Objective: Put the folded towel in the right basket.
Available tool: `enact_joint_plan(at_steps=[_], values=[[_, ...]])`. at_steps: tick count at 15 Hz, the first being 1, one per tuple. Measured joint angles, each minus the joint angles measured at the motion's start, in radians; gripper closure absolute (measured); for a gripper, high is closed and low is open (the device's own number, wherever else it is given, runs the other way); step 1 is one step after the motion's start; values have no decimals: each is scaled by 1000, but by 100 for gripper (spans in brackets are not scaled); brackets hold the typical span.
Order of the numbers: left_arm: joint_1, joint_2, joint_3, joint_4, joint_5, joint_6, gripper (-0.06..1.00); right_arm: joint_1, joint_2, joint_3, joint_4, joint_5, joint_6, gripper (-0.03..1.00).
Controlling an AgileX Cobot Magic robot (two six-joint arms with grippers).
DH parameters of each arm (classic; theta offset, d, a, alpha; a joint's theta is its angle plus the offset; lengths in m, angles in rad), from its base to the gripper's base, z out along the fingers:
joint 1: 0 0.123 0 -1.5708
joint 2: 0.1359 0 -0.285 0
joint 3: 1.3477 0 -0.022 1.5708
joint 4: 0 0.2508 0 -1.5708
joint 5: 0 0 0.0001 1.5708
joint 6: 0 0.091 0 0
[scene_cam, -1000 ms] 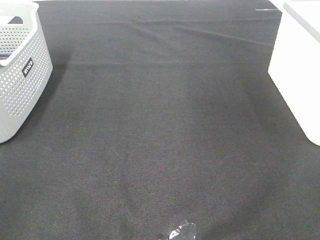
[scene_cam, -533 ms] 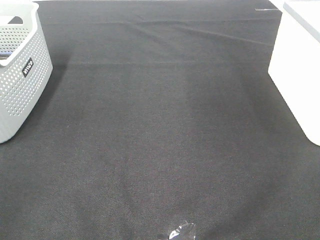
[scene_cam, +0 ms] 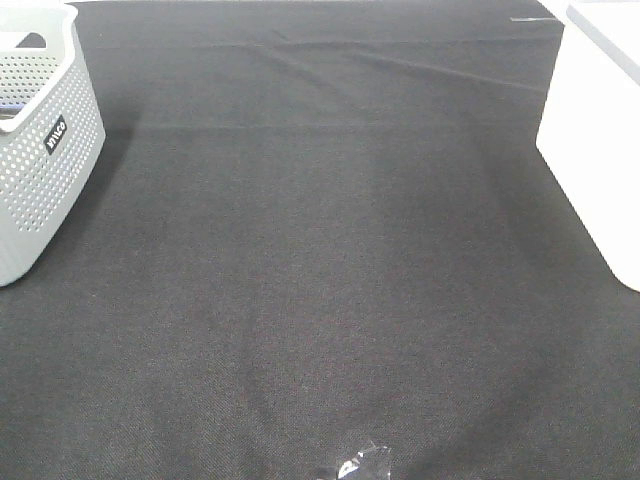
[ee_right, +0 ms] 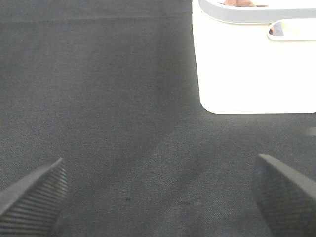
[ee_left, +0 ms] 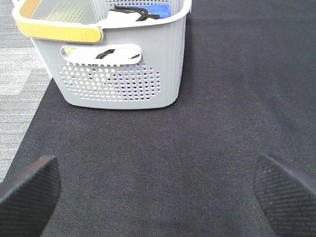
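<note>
No folded towel lies on the black cloth (scene_cam: 320, 260). The right basket (scene_cam: 600, 130) is plain white at the right edge of the exterior high view; it also shows in the right wrist view (ee_right: 252, 64), where something pinkish peeks over its rim. My left gripper (ee_left: 158, 197) is open and empty, its fingertips (ee_left: 29, 187) wide apart above the cloth, facing the grey basket (ee_left: 118, 59). My right gripper (ee_right: 158, 197) is open and empty, its fingertips (ee_right: 284, 190) wide apart, facing the white basket. Neither gripper shows in the exterior high view.
A grey perforated basket (scene_cam: 40, 130) with a yellow handle (ee_left: 59, 29) stands at the left edge; it holds white, black and blue items (ee_left: 158, 10). A small shiny scrap (scene_cam: 355, 465) lies at the cloth's front edge. Grey floor (ee_left: 19, 74) borders the cloth on the left.
</note>
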Motion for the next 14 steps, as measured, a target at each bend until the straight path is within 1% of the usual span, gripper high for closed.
enact_joint_plan(at_steps=[14], values=[[0,0,0,0,-1,0,-5,0,0,0,-10,0,0,-1]])
